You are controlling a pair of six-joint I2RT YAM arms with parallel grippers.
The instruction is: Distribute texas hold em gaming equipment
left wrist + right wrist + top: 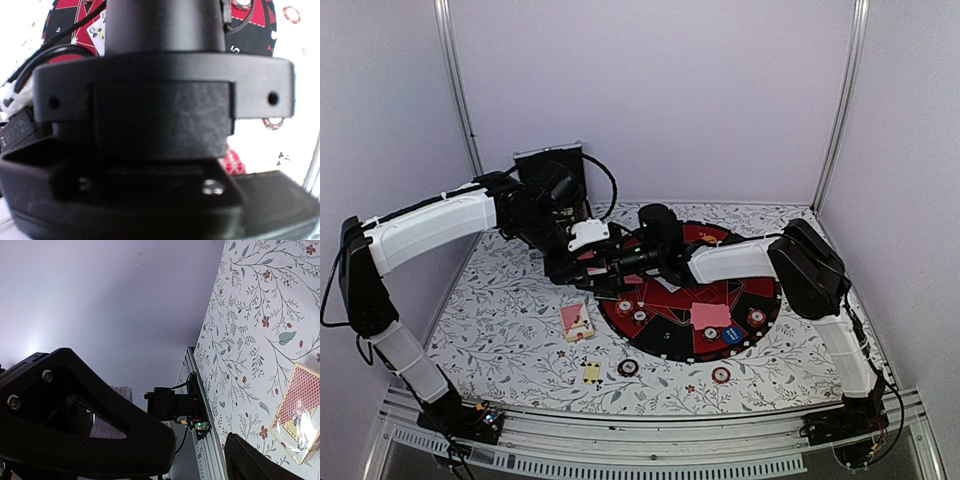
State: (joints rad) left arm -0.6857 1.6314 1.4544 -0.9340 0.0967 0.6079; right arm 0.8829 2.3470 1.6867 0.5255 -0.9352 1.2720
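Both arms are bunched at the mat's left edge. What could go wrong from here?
1. Arm-on-arm collision: left arm and right arm meet wrist to wrist there, with a cable looped close.
2. Left wrist view is almost all black housing, so that arm is working blind.
3. A sweep could scatter chips off the mat.

Soft, even light fills the overhead view, leaving only faint shadows under the arms on the counter, and fine detail is slightly mushy. In the left wrist view a black housing looms out of focus, with the counter behind it blown out white. The right wrist view is tipped sideways, with a bright patch on the left wall and glare on the pink card box.
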